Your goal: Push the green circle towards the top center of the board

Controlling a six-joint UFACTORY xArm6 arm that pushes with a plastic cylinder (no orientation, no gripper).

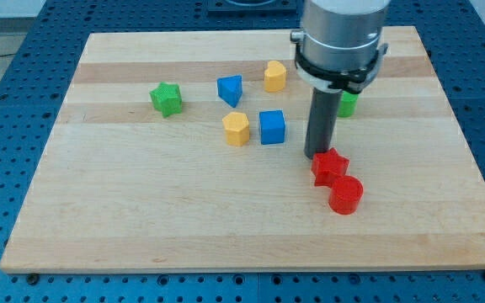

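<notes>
The green circle (349, 103) sits at the view's right of centre, mostly hidden behind the arm's rod; only its right side shows. My tip (318, 156) rests on the board below and left of the green circle, just above the red star (329, 165). A red cylinder (345, 194) lies directly below-right of the red star, touching it.
A green star (166, 98) lies at the left. A blue triangular block (230, 89), a yellow block (275, 76), a yellow heart-like block (236, 129) and a blue cube (272, 127) cluster near the centre. The wooden board (141, 219) sits on a blue perforated table.
</notes>
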